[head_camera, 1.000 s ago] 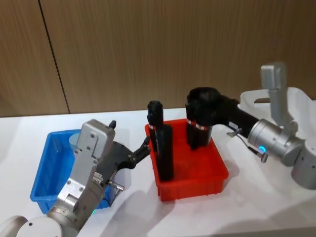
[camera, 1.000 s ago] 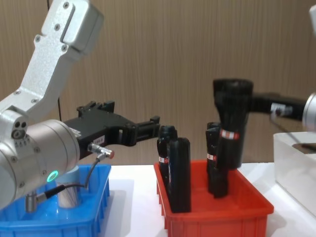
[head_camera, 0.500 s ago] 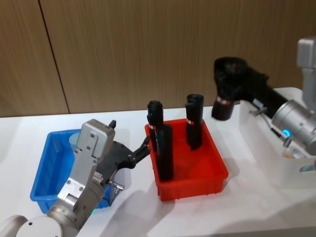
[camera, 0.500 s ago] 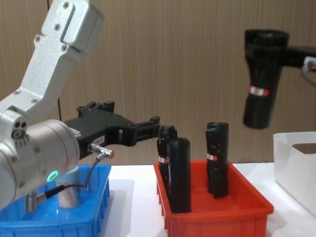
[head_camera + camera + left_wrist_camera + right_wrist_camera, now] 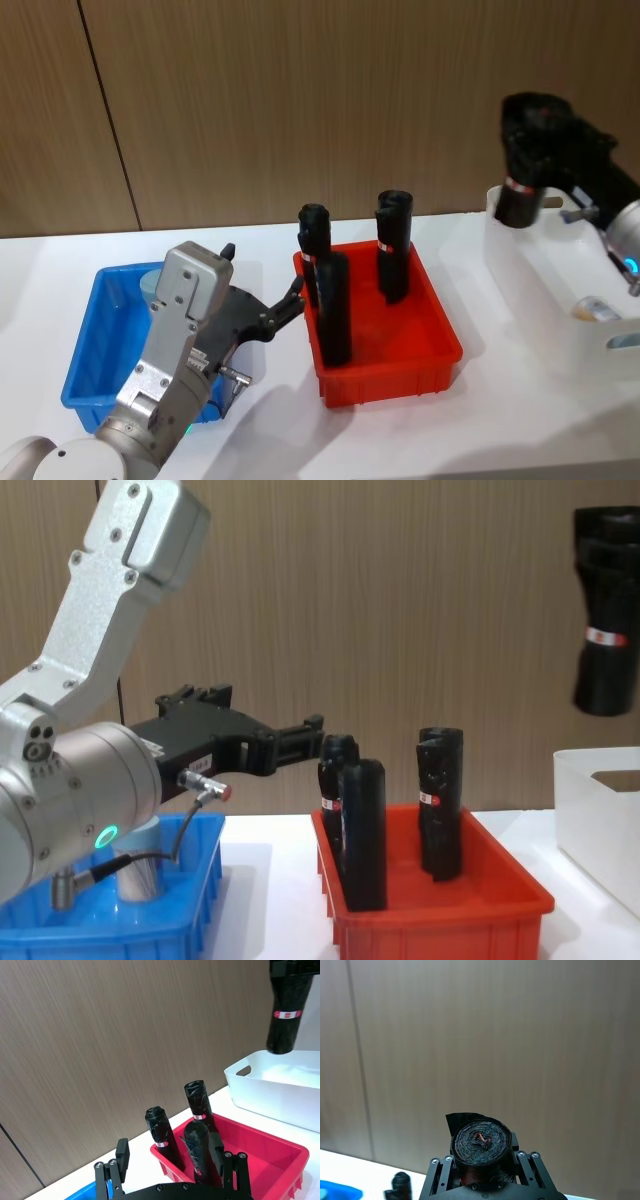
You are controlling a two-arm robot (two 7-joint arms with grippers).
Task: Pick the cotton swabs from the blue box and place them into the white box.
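The blue box (image 5: 95, 345) sits at the left of the table. A cotton swab jar (image 5: 152, 284) stands in it, mostly hidden behind my left arm, and its clear body (image 5: 140, 876) shows in the chest view. My left gripper (image 5: 288, 302) hangs open and holds nothing, between the blue box and the red tray. My right gripper (image 5: 481, 1161) is shut on a roll of black plastic bags with a red-white label, held high over the near-left corner of the white box (image 5: 545, 285). A small tan object (image 5: 590, 308) lies inside the white box.
A red tray (image 5: 440, 345) stands in the middle between the two boxes and holds three upright rolls of black plastic bags. A wooden wall rises behind the white table. Bare table lies in front of the red tray.
My right gripper lifted a roll of black plastic bags out of the red tray and carried it up and to the right, over the white box. The left arm has not moved.
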